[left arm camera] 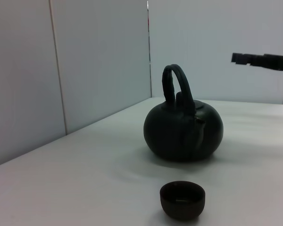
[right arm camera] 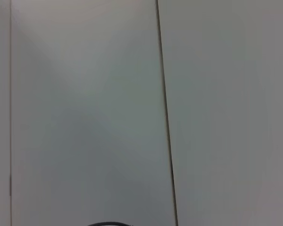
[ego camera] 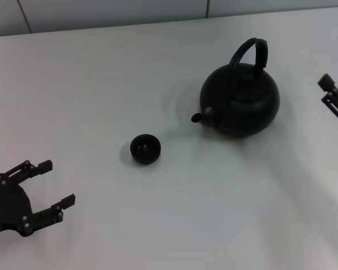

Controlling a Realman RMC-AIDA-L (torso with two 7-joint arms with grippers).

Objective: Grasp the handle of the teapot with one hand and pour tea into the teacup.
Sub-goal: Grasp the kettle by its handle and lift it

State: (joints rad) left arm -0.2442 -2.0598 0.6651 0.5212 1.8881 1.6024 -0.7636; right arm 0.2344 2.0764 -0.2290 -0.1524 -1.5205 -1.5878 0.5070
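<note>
The matte-black teapot (ego camera: pixel 240 101) stands on the white table right of centre, with its spout (ego camera: pixel 198 117) pointing left toward the teacup. Its arched handle (ego camera: pixel 249 53) stands upright over the lid. The tiny black teacup (ego camera: pixel 145 149) sits left of and nearer than the pot, apart from it. My right gripper (ego camera: pixel 327 91) is open and empty at the right edge, to the right of the pot and clear of it. My left gripper (ego camera: pixel 55 184) is open and empty at the near left. The left wrist view shows the cup (left arm camera: pixel 182 199), the teapot (left arm camera: pixel 183 133), its handle (left arm camera: pixel 175 84) and the right gripper (left arm camera: pixel 262 60).
Pale wall panels (ego camera: pixel 101 11) stand behind the table's far edge. The right wrist view shows only these panels (right arm camera: pixel 85 117) and a thin dark arc (right arm camera: pixel 108 224) at its bottom edge.
</note>
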